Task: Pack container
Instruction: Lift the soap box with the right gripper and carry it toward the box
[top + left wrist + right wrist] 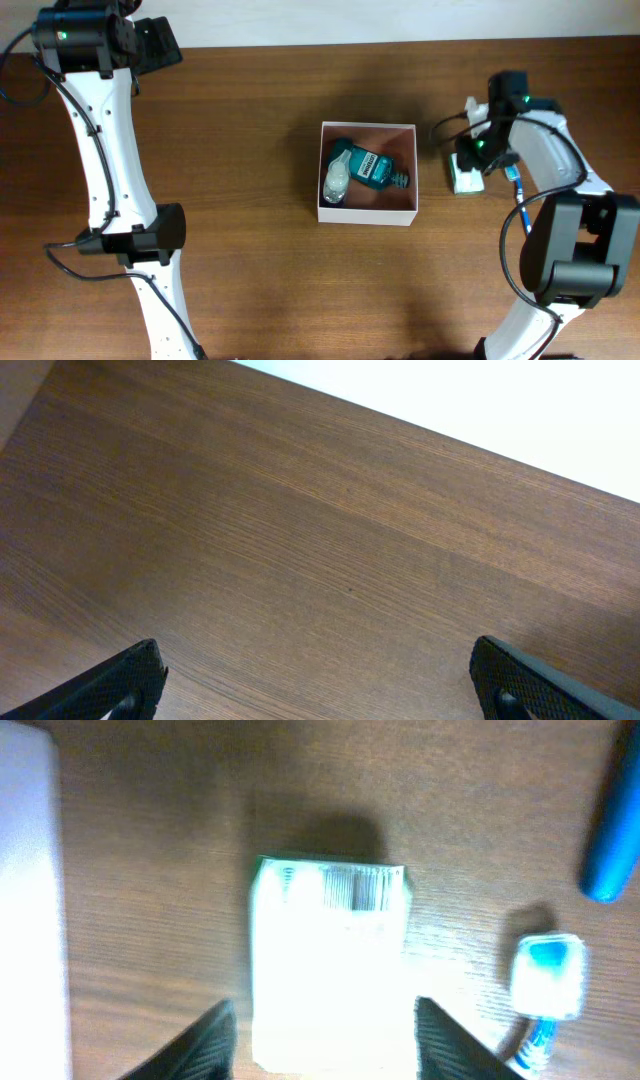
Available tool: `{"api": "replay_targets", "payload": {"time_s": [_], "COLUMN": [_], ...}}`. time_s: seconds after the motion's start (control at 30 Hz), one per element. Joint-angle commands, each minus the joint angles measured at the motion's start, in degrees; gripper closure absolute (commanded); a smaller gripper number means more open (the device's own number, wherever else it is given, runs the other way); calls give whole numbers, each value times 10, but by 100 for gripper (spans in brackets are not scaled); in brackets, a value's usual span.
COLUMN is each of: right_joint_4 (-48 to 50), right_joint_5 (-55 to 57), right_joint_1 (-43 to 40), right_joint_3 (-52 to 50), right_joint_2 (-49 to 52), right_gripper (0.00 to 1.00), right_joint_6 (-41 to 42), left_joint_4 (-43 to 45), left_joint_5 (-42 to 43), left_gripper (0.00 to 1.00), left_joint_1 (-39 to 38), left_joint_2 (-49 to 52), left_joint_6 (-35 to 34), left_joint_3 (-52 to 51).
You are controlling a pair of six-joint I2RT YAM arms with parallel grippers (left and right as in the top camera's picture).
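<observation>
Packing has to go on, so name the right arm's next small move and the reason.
Probably close the right pincer on the packet, ready to lift it. The pincer straddles the packet, which lies on the table outside the box, and seems not yet tight on it.

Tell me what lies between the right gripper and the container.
Nothing but bare table. The right wrist view shows plain wood between the container wall and the packet that the fingers of the right gripper straddle.

One container [366, 214], two bottles [372, 168], one packet [328, 950]
</observation>
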Motion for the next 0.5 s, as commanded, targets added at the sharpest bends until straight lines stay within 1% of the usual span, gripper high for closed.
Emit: {"api": "replay_targets", "payload": {"time_s": [0.0, 0.07, 0.13, 0.23, 0.47], "right_joint_4": [-24, -43, -60, -59, -18], "right_joint_5": [-14, -26, -39, -38, -38], "right_joint_1": [3, 3, 3, 2, 2], "right_joint_3": [61, 88, 110, 113, 77], "right_joint_2": [3, 3, 3, 3, 7], "right_gripper": [64, 62, 49, 35, 33], "right_joint_6": [7, 7, 7, 7, 7], "left_joint_4": [0, 0, 0, 0, 0], "left_joint_5": [4, 4, 4, 4, 4], "left_gripper": [1, 1, 1, 1, 1], "left_joint_1": [1, 1, 1, 1, 1], "left_joint_2": [-12, -12, -12, -12, -12], "left_joint_6": [-7, -7, -7, -7, -7], "left_joint_3": [-2, -2, -2, -2, -2]}}
